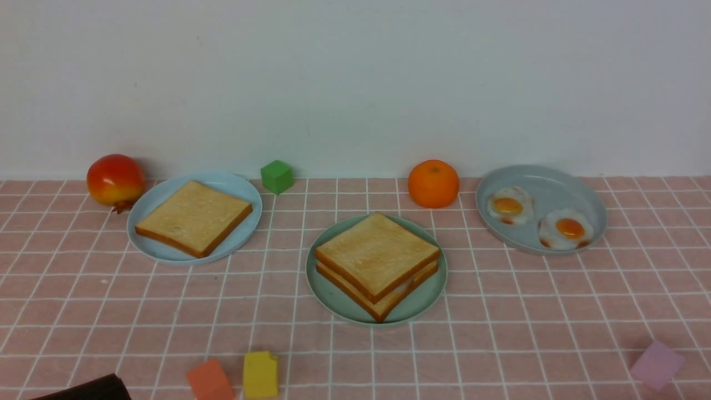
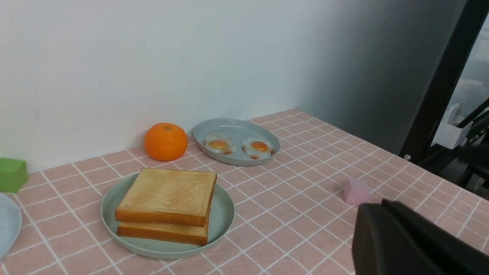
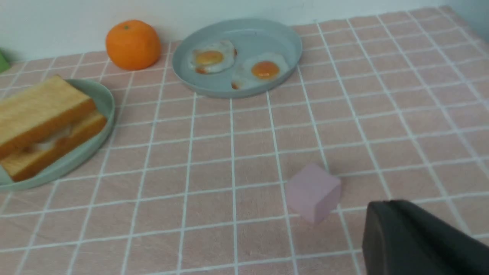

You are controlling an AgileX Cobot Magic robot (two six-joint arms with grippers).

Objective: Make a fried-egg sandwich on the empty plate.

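I count three plates on the pink checked cloth (image 1: 500,311). The mint-green plate (image 1: 333,294) sits in the middle and carries the sandwich (image 1: 377,255): two toast slices stacked, with a sliver of white egg showing between them in the right wrist view. The pale blue plate (image 1: 161,250) to the left holds one plain toast slice (image 1: 193,216). The grey-blue plate (image 1: 555,183) to the right holds two fried eggs (image 1: 510,205), lying side by side.

Fruit: one pomegranate (image 1: 115,179) at the far left by the wall and one orange (image 1: 433,183) between the middle and right plates. Blocks: four, a green block (image 1: 276,176) near the wall, an orange-red block (image 1: 210,380) and a yellow block (image 1: 260,375) just beside each other at the near edge, and a lilac block (image 1: 657,364) near right.

I see the left gripper (image 2: 405,240) clenched with nothing in it, raised high at the near left corner. The right gripper (image 3: 416,236) is likewise clamped shut on nothing, close to the lilac block but apart from it.

Open cloth lies in front of the middle plate, and between it and each neighbouring plate. The back wall stands right behind the fruit.
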